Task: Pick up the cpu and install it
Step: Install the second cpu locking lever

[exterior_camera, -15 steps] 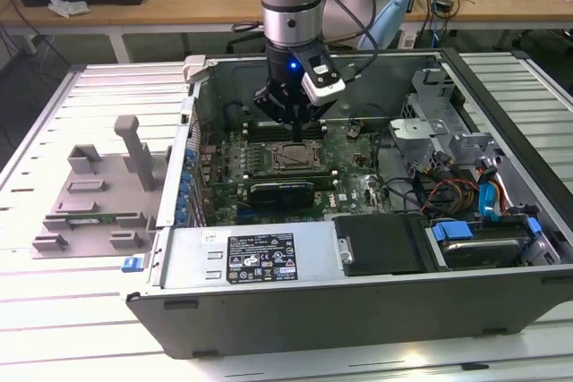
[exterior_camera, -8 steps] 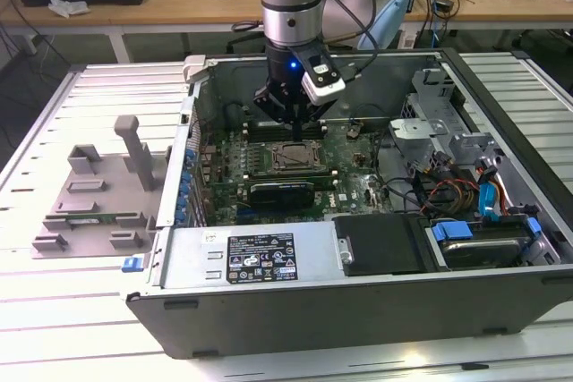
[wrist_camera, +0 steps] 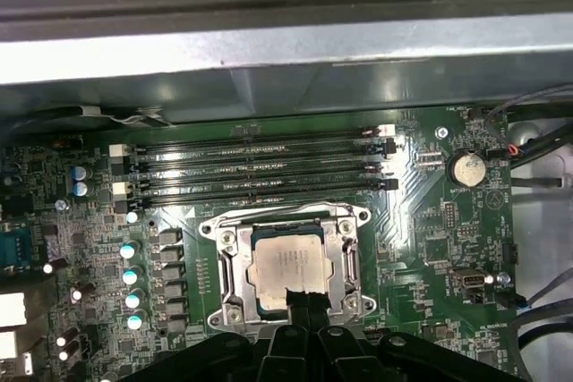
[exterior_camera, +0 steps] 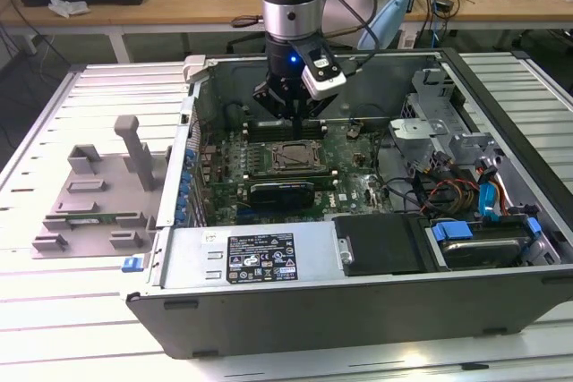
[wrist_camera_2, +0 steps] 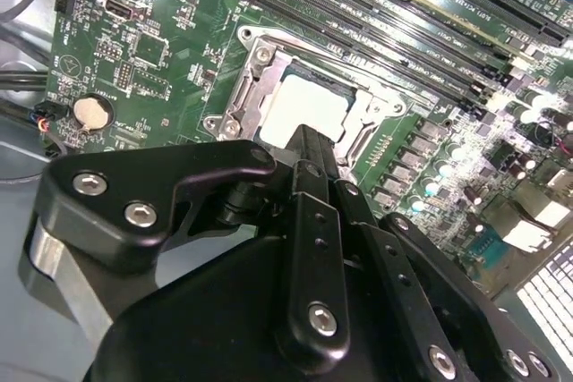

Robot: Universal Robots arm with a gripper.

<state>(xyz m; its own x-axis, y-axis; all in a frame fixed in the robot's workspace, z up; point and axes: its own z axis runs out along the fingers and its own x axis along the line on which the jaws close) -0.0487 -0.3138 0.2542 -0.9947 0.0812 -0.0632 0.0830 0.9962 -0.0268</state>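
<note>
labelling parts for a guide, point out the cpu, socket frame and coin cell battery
cpu (wrist_camera: pixel 288 266), first wrist view, middle of its silver top
socket frame (wrist_camera: pixel 229 270), first wrist view, metal rail beside the cpu
coin cell battery (wrist_camera: pixel 465 168), first wrist view, centre of its face

Count, first wrist view: one cpu (wrist_camera: pixel 288 266), one socket frame (wrist_camera: pixel 228 267) (metal, set around the chip), four memory slots (wrist_camera: pixel 260 170) side by side, one coin cell (wrist_camera: pixel 465 168). Exterior view: one computer case (exterior_camera: pixel 358 303), one grey tray (exterior_camera: pixel 94 196), one gripper (exterior_camera: pixel 295 118).
</note>
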